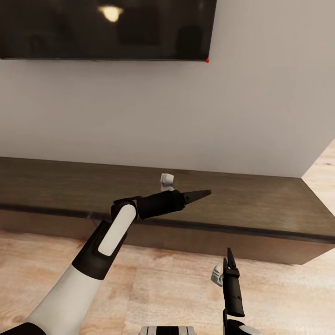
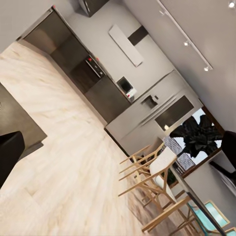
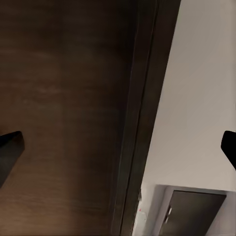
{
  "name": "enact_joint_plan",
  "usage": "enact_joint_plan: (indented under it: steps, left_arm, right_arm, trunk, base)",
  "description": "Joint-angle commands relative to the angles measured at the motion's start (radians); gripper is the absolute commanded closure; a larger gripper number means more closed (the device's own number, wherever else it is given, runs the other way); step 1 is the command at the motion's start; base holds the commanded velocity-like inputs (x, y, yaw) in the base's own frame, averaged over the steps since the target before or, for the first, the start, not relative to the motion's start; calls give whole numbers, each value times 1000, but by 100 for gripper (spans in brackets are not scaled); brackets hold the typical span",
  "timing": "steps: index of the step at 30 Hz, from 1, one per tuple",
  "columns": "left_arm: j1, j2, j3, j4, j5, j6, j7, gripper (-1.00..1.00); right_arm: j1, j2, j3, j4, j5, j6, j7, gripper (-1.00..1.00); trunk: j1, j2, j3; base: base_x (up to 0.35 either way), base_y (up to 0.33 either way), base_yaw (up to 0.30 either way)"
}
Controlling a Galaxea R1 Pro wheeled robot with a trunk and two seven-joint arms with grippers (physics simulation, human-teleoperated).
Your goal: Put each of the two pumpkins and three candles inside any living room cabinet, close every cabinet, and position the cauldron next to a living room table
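Because both tools hang empty before the cabinet (image 1: 260, 204), a blind forward reach could knock its closed front. Nearest, the right tool (image 1: 229, 260) points up, fingers spread wide in its wrist view; beyond, the left tool (image 1: 200, 193) (aperture unclear) lies over the cabinet top. Farther off, a television (image 1: 107, 28) hangs on the wall.
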Motion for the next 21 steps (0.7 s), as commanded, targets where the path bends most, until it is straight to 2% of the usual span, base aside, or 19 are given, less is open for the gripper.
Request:
enact_joint_plan:
  steps: [1,12,21]
  left_arm:
    - [0,0,0,0,0,0,0,-100]
    - [0,0,0,1,0,0,0,-100]
    - [0,0,0,1,0,0,0,-100]
  right_arm:
    - [0,0,0,0,0,0,-2,-100]
    - [0,0,-2,-2,-2,0,-5,-100]
    - [0,0,4,-2,0,0,-39,-100]
  trunk:
    - [4,-7,-3]
    - [46,-84,-38]
    - [46,-84,-38]
  base:
    - [0,0,0]
    - [0,0,0]
    - [0,0,0]
